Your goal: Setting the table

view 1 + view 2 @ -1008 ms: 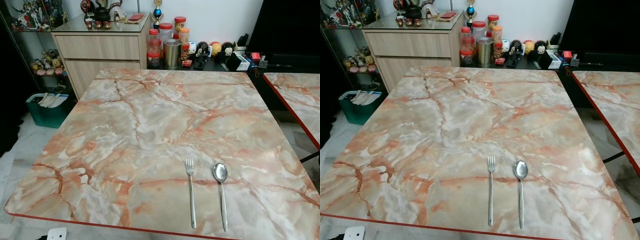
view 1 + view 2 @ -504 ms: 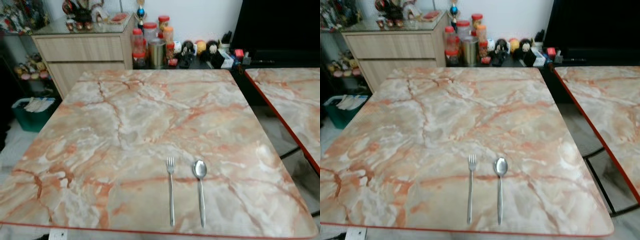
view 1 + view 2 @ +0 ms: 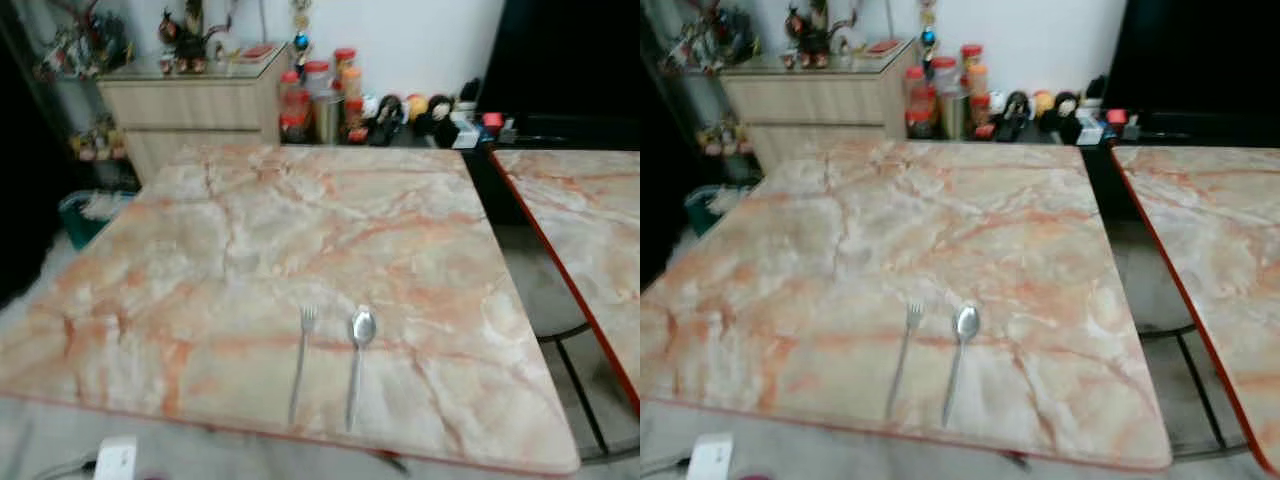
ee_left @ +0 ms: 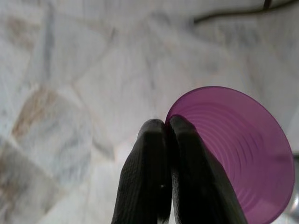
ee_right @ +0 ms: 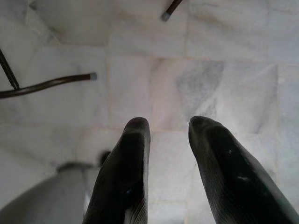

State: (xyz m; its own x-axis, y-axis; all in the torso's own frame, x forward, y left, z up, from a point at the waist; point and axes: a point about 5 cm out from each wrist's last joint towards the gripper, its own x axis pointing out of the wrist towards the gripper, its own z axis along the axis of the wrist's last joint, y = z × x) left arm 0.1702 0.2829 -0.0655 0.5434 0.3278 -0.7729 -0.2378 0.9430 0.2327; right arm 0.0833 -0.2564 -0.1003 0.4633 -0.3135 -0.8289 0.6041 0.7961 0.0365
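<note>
My left gripper (image 4: 167,128) is clenched on the rim of a purple cup (image 4: 233,154), held over pale floor tiles (image 4: 70,70). My right gripper (image 5: 168,128) hangs over the floor too, fingers parted, nothing between them. On the marble table (image 3: 300,220), a fork (image 3: 300,362) and spoon (image 3: 357,358) lie side by side, apart, near the red-trimmed near edge. Most of the tabletop is bare. A second table (image 3: 590,230) stands to the right across a narrow gap. Jars (image 3: 320,90) and cabinet (image 3: 190,105) sit behind; labels too blurred to read.
</note>
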